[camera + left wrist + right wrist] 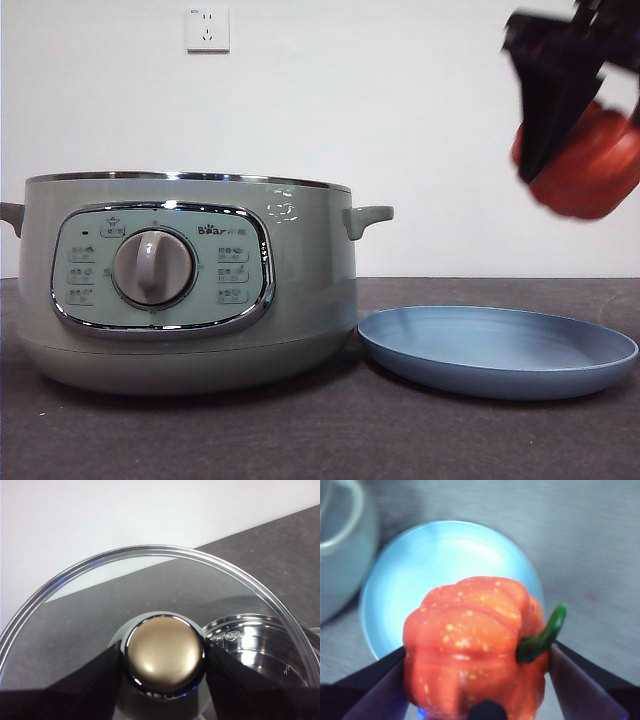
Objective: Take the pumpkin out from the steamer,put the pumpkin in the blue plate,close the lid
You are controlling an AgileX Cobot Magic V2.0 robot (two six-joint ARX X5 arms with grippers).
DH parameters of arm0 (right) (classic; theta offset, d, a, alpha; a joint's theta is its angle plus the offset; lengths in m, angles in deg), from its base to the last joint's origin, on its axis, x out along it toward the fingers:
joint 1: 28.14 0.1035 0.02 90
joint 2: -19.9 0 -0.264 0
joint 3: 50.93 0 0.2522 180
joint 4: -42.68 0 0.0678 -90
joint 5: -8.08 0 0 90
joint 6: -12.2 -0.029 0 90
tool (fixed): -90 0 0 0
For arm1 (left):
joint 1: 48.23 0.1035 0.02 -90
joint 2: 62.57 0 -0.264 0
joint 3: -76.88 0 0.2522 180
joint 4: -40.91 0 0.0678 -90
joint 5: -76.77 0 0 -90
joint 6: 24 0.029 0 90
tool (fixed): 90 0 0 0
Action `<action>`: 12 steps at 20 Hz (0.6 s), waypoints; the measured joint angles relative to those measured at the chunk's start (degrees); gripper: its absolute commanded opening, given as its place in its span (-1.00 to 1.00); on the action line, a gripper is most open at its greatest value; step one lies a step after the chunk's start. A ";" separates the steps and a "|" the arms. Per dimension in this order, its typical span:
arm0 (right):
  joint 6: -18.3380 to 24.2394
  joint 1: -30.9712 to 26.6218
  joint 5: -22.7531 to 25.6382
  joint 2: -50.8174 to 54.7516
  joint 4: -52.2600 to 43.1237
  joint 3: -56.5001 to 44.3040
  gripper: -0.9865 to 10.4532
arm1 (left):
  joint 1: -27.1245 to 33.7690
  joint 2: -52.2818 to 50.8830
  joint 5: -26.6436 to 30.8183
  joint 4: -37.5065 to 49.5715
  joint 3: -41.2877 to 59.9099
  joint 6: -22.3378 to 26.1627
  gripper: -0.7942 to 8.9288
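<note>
The right gripper (pixel 480 680) clamps the pumpkin (pixel 590 165) between its 2 jaws, in the air above the plate (pixel 497 350) and well clear of the steamer (pixel 185 280). The pumpkin appears light and stiff, with a ribbed skin that offers grip; the flanks suit holding better than the thin stem (pixel 542 635). The left gripper (pixel 164 660) clamps the knob (pixel 164 652) of the lid (pixel 100 585) (glass, probably heavy and fragile), the safest hold

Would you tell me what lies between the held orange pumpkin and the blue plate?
Nothing: front view shows only air between the orange-red pumpkin and the light-blue round plate.
</note>
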 measured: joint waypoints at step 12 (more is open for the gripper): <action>6.38 0.00 -1.44 -22.60 -14.34 -0.98 -0.81 | 0.00 1.60 -1.05 0.20 0.00 0.02 -0.85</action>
